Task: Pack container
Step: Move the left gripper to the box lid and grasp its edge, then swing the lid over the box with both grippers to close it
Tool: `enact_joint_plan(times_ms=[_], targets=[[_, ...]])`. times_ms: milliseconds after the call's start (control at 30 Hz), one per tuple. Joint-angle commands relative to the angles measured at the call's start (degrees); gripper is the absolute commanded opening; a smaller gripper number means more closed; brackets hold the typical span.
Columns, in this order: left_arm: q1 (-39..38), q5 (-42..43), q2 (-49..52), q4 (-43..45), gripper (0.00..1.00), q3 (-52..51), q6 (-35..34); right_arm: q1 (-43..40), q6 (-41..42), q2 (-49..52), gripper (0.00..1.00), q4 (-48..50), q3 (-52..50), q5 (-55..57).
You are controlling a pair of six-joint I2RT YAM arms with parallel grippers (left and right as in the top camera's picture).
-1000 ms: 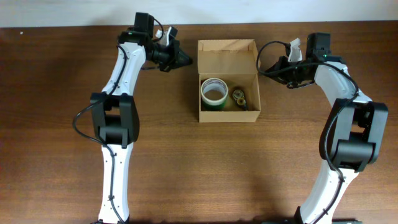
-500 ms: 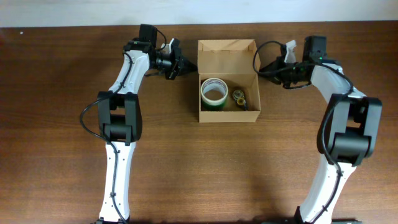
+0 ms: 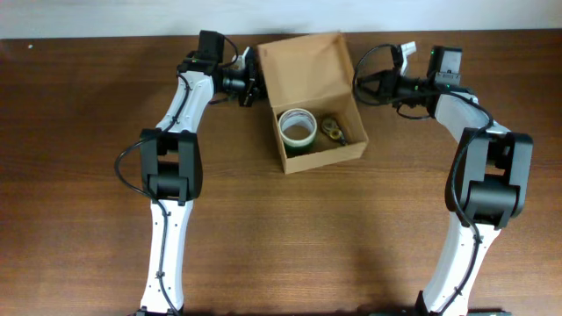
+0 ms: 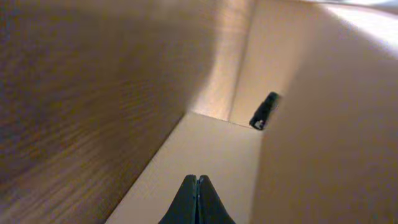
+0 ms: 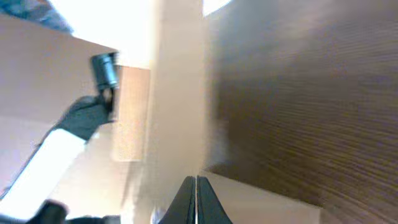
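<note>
The container point(image 3: 323, 156), a brown cardboard box, sits at the table's back centre, turned slightly. Its lid flap point(image 3: 303, 70) is lifted and leans over the rear of the box. Inside lie a white-and-green tape roll point(image 3: 297, 128) and a smaller brownish roll point(image 3: 332, 132). My left gripper point(image 3: 255, 89) is shut with nothing in it, at the flap's left edge. My right gripper point(image 3: 358, 86) is shut and holds nothing, at the flap's right edge. In the left wrist view the shut left gripper point(image 4: 196, 179) points along the cardboard point(image 4: 323, 124). The right wrist view shows the shut right gripper point(image 5: 196, 180) against blurred cardboard point(image 5: 134, 112).
Dark wooden table point(image 3: 88, 193) stretches around the box. A pale wall runs along the table's back edge point(image 3: 105, 17). Both arms reach in from the front, their bases at the near edge.
The lid flap has swung up behind the box. Both shut grippers moved in towards the flap's edges, and the box turned slightly.
</note>
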Motion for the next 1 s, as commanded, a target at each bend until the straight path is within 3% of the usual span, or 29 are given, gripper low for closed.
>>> enact_joint_plan(times_ms=[0, 133, 400, 967], targets=[[-0.22, 6.29, 0.61, 3.58, 0.02, -0.07, -2.93, 0.0, 3.02, 0.28, 0.04, 0.96, 0.02, -6.16], [-0.26, 8.35, 0.59, 8.61, 0.02, -0.02, -6.34, 0.0, 3.02, 0.28, 0.04, 0.87, 0.02, -6.34], [-1.16, 9.22, 0.59, 10.32, 0.01, 2.45, -6.27, 0.0, 3.02, 0.28, 0.04, 0.9, 0.02, -6.36], [-1.66, 12.79, 0.57, 11.52, 0.02, 18.67, -6.32, -0.02, 2.99, -1.07, 0.04, 5.53, 5.7, -12.33]])
